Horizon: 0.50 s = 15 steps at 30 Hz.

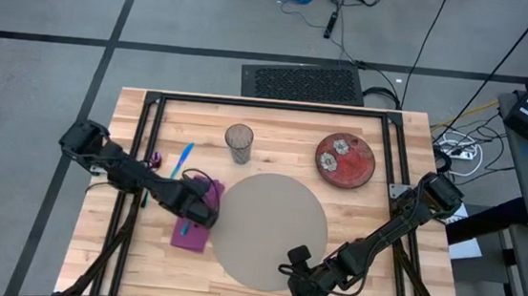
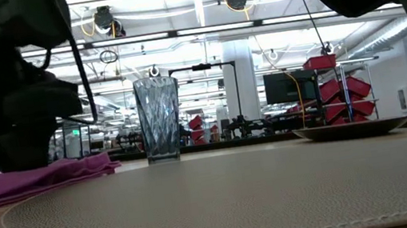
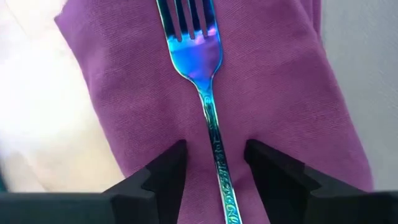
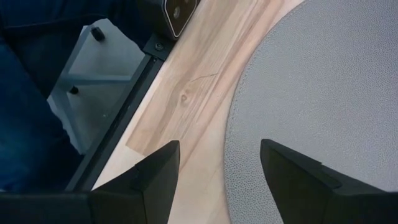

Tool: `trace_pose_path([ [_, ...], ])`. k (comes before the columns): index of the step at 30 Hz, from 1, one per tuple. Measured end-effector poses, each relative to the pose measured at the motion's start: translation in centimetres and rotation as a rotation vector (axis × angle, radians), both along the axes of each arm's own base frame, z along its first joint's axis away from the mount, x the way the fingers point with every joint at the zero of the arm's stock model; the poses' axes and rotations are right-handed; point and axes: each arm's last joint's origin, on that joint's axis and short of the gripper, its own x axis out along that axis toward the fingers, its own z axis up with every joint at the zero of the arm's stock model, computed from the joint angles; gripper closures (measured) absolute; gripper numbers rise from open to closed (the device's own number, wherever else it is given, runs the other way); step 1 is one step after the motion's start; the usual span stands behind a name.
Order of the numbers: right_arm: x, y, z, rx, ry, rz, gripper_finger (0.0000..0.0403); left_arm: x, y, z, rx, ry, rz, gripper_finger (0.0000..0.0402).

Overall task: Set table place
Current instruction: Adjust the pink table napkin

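i've got the fork lying on the napkin, left gripper parted around its handle. next i'd lift clear; right gripper waits wide over the mat.

Iridescent blue fork on purple napkin; red flowered plate.

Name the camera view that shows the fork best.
The left wrist view: the fork lies on the purple napkin, tines and handle plain, between the left gripper and its open fingers. The other views don't show it clearly.
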Motion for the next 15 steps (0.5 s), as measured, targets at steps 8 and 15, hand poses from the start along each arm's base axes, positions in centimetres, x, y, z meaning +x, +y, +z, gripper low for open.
trace_pose_path([
  [8,-0.1,0.1,0.0,-0.019,-0.012,0.038,0.0191,-0.8,-1.9,0.0,-0.044,-0.014,0.084,0.0239],
  [15,-0.5,0.5,0.0,-0.041,-0.020,0.087,0.0191,-1.3,-3.5,0.1,-0.076,-0.027,0.152,0.0240],
])
